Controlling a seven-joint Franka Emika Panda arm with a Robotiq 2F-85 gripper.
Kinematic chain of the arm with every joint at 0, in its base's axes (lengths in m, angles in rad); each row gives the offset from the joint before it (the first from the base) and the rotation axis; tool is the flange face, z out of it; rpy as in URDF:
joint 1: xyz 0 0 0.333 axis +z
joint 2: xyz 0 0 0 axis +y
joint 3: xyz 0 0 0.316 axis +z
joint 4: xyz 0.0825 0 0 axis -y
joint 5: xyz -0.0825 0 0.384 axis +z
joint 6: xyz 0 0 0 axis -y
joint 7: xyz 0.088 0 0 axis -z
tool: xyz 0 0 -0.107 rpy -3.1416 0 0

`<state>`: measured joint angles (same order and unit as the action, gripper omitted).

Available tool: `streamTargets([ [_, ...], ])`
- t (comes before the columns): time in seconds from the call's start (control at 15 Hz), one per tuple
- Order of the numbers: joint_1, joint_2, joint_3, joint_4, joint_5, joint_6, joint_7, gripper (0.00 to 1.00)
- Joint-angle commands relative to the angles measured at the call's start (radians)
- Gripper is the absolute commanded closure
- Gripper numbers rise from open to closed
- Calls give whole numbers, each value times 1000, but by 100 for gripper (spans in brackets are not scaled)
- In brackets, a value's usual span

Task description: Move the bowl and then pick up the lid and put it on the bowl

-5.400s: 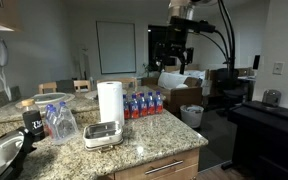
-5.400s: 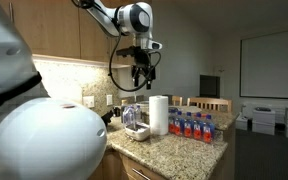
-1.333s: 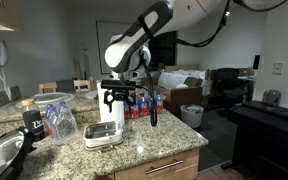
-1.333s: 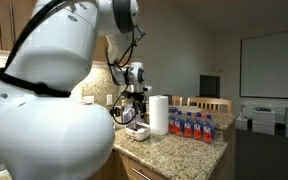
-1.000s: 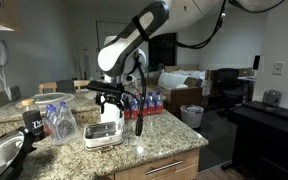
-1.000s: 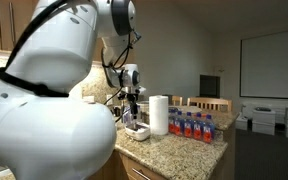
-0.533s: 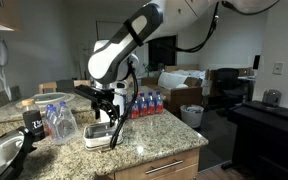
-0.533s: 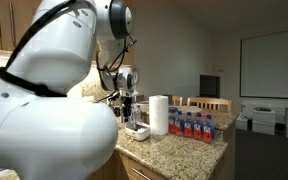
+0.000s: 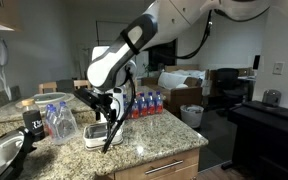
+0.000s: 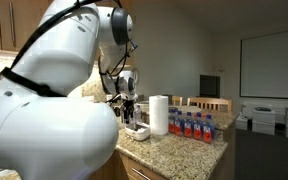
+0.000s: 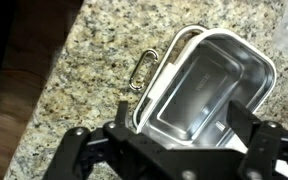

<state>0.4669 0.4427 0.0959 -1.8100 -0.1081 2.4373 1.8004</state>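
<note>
Wrist view — gripper [image 11: 168, 138] wide over bowl [image 11: 212, 88]

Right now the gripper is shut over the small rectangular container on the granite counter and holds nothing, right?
Not quite: the gripper is open, not shut. The wrist view shows its jaws spread wide, one on either side of the bowl, the small rectangular container, on the granite counter. It holds nothing.
</note>
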Motion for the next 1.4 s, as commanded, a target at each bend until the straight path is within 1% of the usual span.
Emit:
streamTargets([
  [0.0,48,99,-68,80,-63,75,216,0],
  [0.2,53,145,-97,115,-37,144,336,0],
  [0.33,62,162,-112,120,-30,224,410,0],
  [0.4,60,165,-107,119,-18,251,429,0],
  [0.47,43,159,-93,120,-34,198,361,0],
  [0.6,46,165,-96,122,-31,226,389,0],
  [0.8,48,166,-95,123,-30,228,397,0],
  [0.87,23,163,-59,119,5,185,362,0],
  [0.93,23,158,-55,111,7,161,363,0],
  [1.13,-18,143,8,110,53,65,294,0],
  [1.2,-24,136,19,109,63,40,274,0],
  [1.33,-30,123,20,106,66,-1,248,0],
])
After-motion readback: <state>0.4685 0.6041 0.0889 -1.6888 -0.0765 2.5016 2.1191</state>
